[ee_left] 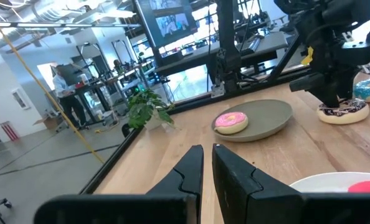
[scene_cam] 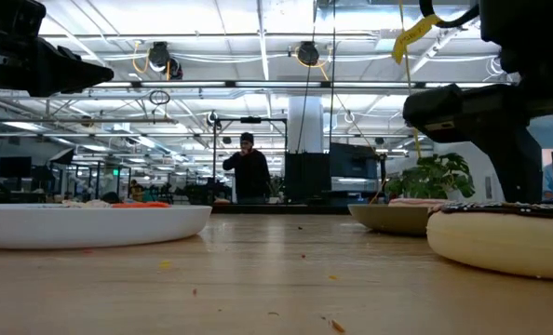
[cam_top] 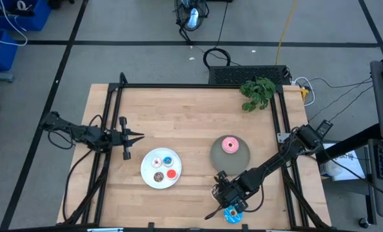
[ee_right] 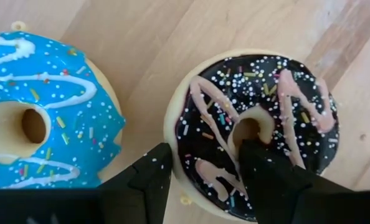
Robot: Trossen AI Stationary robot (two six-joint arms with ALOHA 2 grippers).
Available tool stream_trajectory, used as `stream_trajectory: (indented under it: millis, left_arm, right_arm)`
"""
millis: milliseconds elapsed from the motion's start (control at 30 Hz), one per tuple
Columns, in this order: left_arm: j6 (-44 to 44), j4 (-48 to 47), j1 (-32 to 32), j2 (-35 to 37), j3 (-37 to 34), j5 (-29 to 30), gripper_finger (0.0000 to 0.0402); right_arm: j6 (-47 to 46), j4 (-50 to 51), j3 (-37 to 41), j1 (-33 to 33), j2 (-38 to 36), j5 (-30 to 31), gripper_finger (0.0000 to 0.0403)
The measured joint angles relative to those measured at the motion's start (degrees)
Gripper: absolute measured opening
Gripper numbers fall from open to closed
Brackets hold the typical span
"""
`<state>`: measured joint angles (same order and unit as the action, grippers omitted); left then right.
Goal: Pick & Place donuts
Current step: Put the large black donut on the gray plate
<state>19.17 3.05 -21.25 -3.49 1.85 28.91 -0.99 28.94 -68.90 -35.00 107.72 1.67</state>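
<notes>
A chocolate donut with pale drizzle (ee_right: pixel 297 124) lies flat on the table near its front edge, next to a blue sprinkled donut (ee_right: pixel 42 118). My right gripper (ee_right: pixel 203 155) points steeply down over the chocolate donut, open. One finger stands outside the ring and the other at its hole. A pink donut (cam_top: pixel 229 145) lies on the grey plate (cam_top: pixel 217 158). Tiny blue (cam_top: pixel 168 160), brown (cam_top: pixel 158 176) and red (cam_top: pixel 171 173) donuts lie on the white plate (cam_top: pixel 146 161). My left gripper (cam_top: pixel 140 136) waits at the left, shut and level, holding nothing. My right gripper comes at the chocolate donut from above, slanting from the table's right. One finger (ee_right: pixel 151 177) is outside the ring's rim and the other finger (ee_right: pixel 260 165) is at the edge of the hole (ee_right: pixel 247 127). Whether they touch the donut, I cannot tell.
The blue sprinkled donut (cam_top: pixel 233 215) lies close beside the chocolate one, toward the table's front edge. The grey plate stands just beyond my right gripper and the white plate to its left. A green plant (cam_top: pixel 258 92) sits at the far right corner. A person stands far off in the room.
</notes>
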Motion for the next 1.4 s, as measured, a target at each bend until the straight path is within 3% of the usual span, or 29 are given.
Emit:
stream_trajectory:
  millis: [200,500,700,1033,1200,1400]
  left_arm:
    - [0.2,0.0,0.0,0.0,0.0,0.0,0.0042]
    - [0.2,-0.1,0.0,0.0,0.0,0.0,0.0042]
    - [0.2,-0.1,0.0,0.0,0.0,0.0,0.0042]
    - [-0.1,-0.1,0.0,0.0,0.0,0.0,0.0042]
    - [-0.2,-0.2,0.0,0.0,0.0,0.0,0.0042]
    - [-0.1,-0.3,0.0,0.0,0.0,0.0,0.0042]
  right_arm:
    - [0.4,-1.2,0.5,0.0,0.0,1.1,0.0153]
    - [0.8,-1.7,0.4,0.4,-0.3,3.0,0.0013]
    - [0.4,7.8,-5.7,0.5,-1.3,9.6,0.0034]
    - [-5.3,35.4,-20.9,0.4,-1.8,13.6,0.0013]
    - [-14.1,44.5,-18.2,0.9,-5.9,16.3,0.0017]
    - [-22.3,38.3,-5.1,0.9,-16.0,17.7,0.0013]
